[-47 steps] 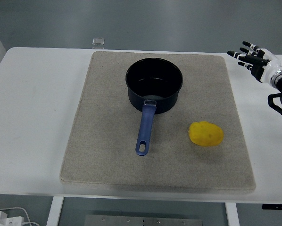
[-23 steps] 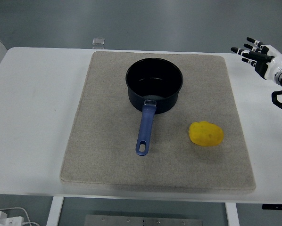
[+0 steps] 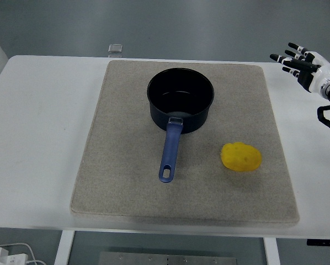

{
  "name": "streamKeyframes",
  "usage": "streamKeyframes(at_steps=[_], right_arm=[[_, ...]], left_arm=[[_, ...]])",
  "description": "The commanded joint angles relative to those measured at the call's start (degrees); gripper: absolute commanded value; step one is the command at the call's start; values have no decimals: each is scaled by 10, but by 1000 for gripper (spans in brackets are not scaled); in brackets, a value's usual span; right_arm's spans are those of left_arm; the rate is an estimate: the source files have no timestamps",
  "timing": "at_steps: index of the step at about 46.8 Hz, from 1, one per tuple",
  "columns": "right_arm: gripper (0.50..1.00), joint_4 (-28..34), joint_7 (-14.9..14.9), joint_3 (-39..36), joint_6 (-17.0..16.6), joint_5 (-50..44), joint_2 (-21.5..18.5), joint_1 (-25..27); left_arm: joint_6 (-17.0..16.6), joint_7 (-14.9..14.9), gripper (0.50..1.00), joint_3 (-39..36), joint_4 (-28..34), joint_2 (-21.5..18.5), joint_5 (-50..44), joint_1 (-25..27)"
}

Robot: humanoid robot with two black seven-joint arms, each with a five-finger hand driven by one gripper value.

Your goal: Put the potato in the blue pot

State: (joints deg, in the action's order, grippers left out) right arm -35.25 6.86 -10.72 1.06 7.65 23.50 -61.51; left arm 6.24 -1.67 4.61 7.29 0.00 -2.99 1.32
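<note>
Potato (image 3: 241, 157) lies on mat (image 3: 126, 187) beside blue pot (image 3: 180, 99); right hand (image 3: 311, 70) fingers spread.

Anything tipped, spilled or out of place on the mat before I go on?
Nothing stands out. The blue pot sits upright and empty, the potato lies apart on the mat, and the right hand is open.

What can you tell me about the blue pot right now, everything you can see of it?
The blue pot is a small round saucepan, dark navy with a glossy, enamel-like look, upright and lidless, with nothing inside. One long, lighter blue handle runs from its near wall toward the table's near edge and ends in a hanging hole. The pot stands on the far middle of the grey mat, which is all that touches it. The potato lies apart, nearer and to its right.
</note>
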Motion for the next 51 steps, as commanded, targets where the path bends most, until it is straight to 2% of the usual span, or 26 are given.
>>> streamKeyframes(at_steps=[1,11,20,26,32,35,43,51], right_arm=[[964,0,0,0,2,0,0,1],[964,-2,2,1,11,-2,0,1],[964,-31,12,3,12,-4,10,-1],[964,-68,14,3,16,-11,25,-5],[964,-114,23,2,39,-54,48,-7],[964,-144,32,2,50,-83,67,-8],[964,-247,35,1,85,-177,138,-8],[964,-343,36,3,93,-269,211,-6]], left_arm=[[0,0,1000,0,0,0,0,0],[0,0,1000,0,0,0,0,0],[0,0,1000,0,0,0,0,0],[0,0,1000,0,0,0,0,0],[0,0,1000,0,0,0,0,0],[0,0,1000,0,0,0,0,0],[0,0,1000,0,0,0,0,0],[0,0,1000,0,0,0,0,0]])
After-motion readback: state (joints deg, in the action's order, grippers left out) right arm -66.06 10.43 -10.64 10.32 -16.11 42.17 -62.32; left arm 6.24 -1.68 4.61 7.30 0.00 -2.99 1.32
